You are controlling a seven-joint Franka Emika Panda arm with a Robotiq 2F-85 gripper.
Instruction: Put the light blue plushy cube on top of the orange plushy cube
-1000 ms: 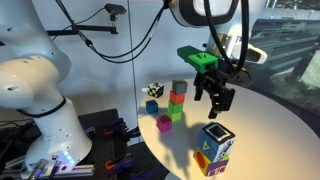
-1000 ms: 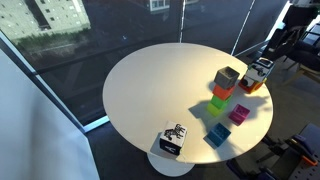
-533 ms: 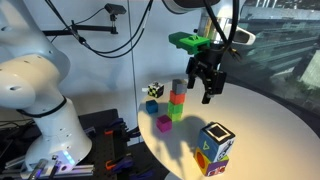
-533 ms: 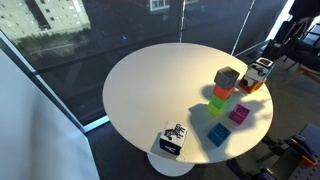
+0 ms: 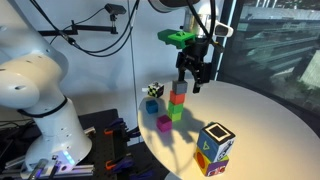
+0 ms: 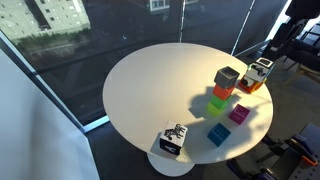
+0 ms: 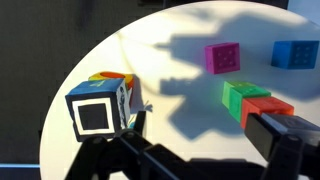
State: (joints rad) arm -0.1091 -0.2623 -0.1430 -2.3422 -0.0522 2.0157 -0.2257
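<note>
The light blue plushy cube (image 5: 217,138) sits on top of the orange plushy cube (image 5: 209,163) at the near edge of the round white table (image 5: 260,125). Both cubes show in both exterior views; in one the light blue cube (image 6: 262,68) rests on the orange cube (image 6: 253,85) at the table's right rim. In the wrist view the light blue cube (image 7: 98,112) shows its black-framed white face, with the orange cube (image 7: 108,77) peeking out behind it. My gripper (image 5: 190,86) is open and empty. It hangs above the tower of small blocks, apart from the cubes. Its fingers (image 7: 205,140) frame the wrist view.
A tower of green, red and grey blocks (image 5: 177,101) stands mid-table, also seen in the wrist view (image 7: 255,102). Nearby are a magenta block (image 5: 163,123), a small blue block (image 5: 151,106) and a black-and-white patterned cube (image 5: 154,90). A white robot base (image 5: 40,90) stands beside the table.
The gripper has risen and moved away from the stacked cubes toward the tower of small blocks. The light blue cube stays on the orange cube.
</note>
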